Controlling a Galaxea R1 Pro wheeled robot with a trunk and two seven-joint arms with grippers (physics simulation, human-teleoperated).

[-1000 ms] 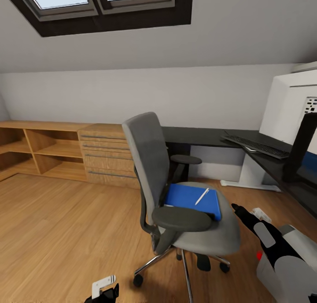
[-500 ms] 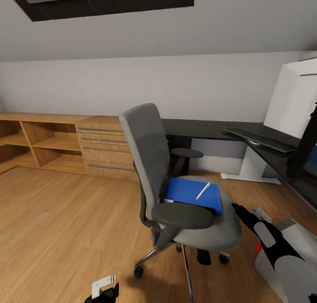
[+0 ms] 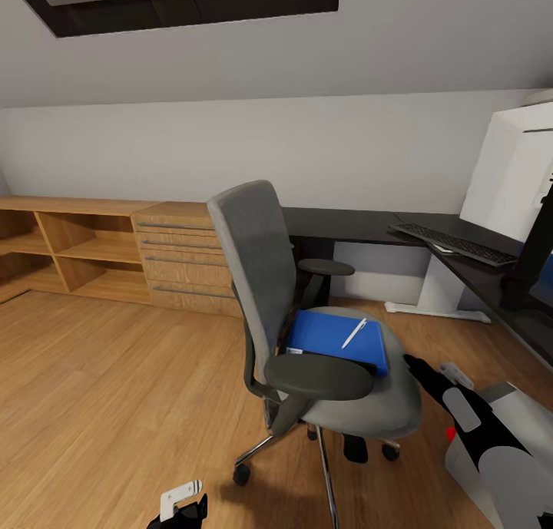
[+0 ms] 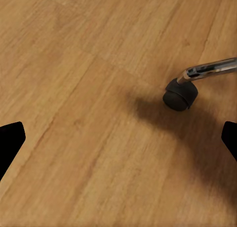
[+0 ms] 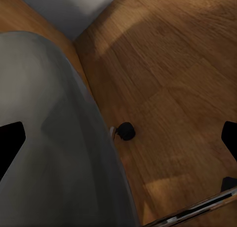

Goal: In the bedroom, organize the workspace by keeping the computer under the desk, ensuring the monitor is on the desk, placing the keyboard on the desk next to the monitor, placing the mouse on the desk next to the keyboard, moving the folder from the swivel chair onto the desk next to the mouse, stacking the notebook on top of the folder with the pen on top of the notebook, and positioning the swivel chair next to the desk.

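On grey padded swivel chair [image 3: 338, 391], flat blue folder [image 3: 338, 339], slim white pen [image 3: 353, 333], both hands spread wide, empty.

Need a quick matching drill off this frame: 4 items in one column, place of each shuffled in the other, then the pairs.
Column 1:
1. pen
2. blue folder
3. keyboard
4. chair caster

Column 2:
A. on the dark desk
B. on the wooden floor
C. lying on the blue folder
D. on the seat of the swivel chair

Pairs: 1-C, 2-D, 3-A, 4-B
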